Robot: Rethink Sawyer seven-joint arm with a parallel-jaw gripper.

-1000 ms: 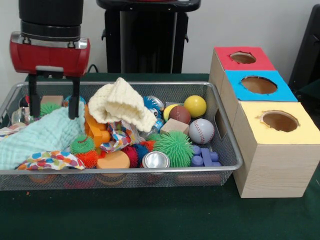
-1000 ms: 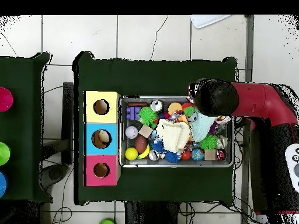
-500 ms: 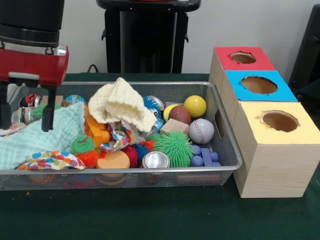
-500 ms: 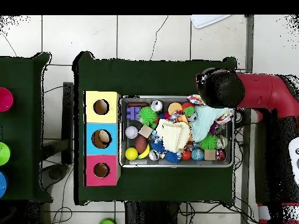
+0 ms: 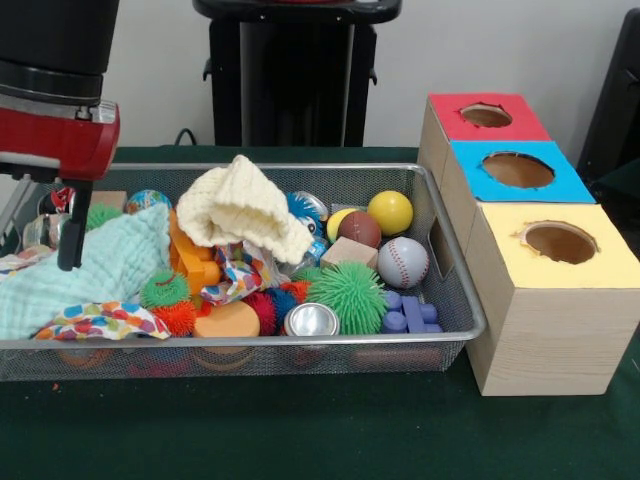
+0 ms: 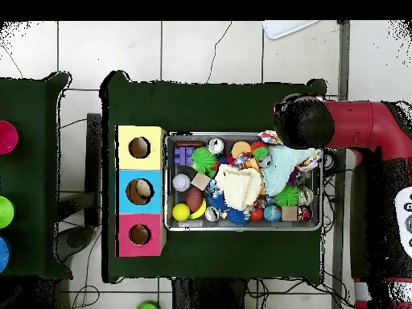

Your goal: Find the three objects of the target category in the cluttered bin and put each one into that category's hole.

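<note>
Green cloth covers the table (image 5: 320,440), and about a third of it is taken up by the cluttered bin (image 5: 455,330), heaped to the rim.

At the bin's 3 o'clock, touching its end wall, stands the wooden box (image 5: 560,340). It has three holes in a row: the yellow-surround hole (image 5: 560,242) nearest me, the blue-surround hole (image 5: 518,169) behind it, and the hole (image 5: 486,115) with the red surround farthest back, towards 12 o'clock.

The red and black arm (image 5: 55,135) comes down at the bin's 9 o'clock end. From overhead its round black head (image 6: 304,122) sits over the bin's 8 o'clock corner. The gripper (image 5: 60,235) hangs over the mint cloth (image 5: 90,270), partly cut off by the edge; it is spread open, but I cannot tell whether it touches the cloth.

At the cloth's 3 o'clock, a cream knitted piece (image 5: 245,210) is draped over the middle of the pile. Between the two shows an orange shape (image 5: 190,260). I cannot tell whether it is one of the plush animals, and I can make out no other.

Towards the box lie a baseball (image 5: 403,262), a yellow ball (image 5: 390,212) and a green spiky ball (image 5: 347,295). A shiny can (image 5: 311,321) lies at the spiky ball's 8 o'clock.
</note>
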